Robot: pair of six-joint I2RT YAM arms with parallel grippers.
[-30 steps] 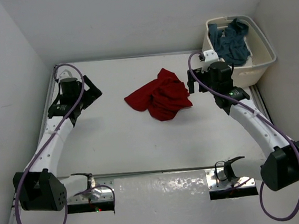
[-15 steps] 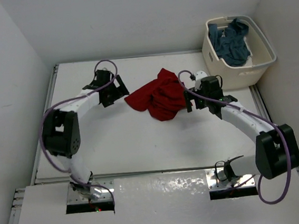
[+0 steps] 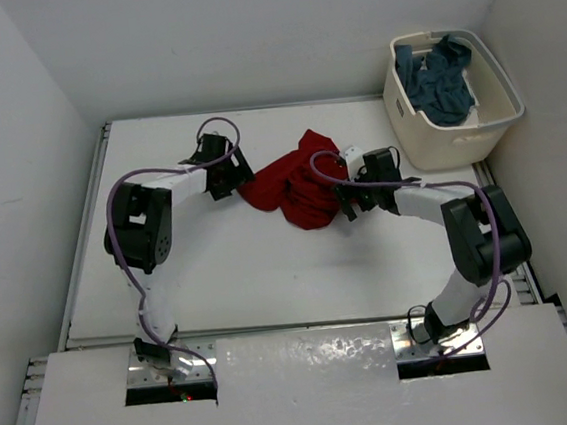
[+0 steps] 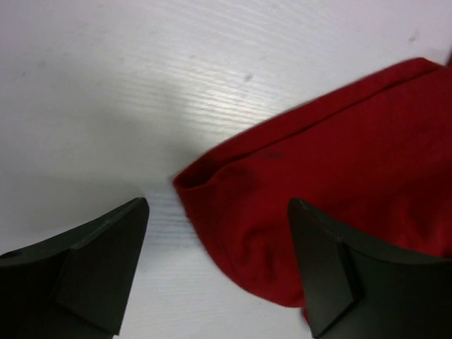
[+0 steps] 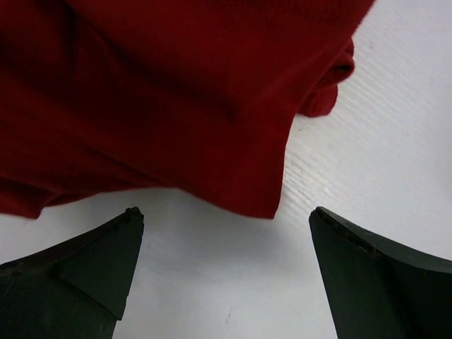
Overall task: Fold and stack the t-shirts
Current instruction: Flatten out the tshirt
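Left gripper [image 4: 219, 205], right gripper [image 5: 226, 212]: fingers [image 4: 99, 261] wide, straddling red t-shirt [image 3: 301, 186] edges. Risk: closing pinches 2 layers where folds possibly overlap; shirt lifts bunched.

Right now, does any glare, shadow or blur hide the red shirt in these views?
Top view: glare only on the shiny near strip; the red t-shirt is evenly lit. Left wrist view: shirt soft-edged, the dark fingers sharp. Right wrist view: its upper left sinks into shadow, hiding folds.
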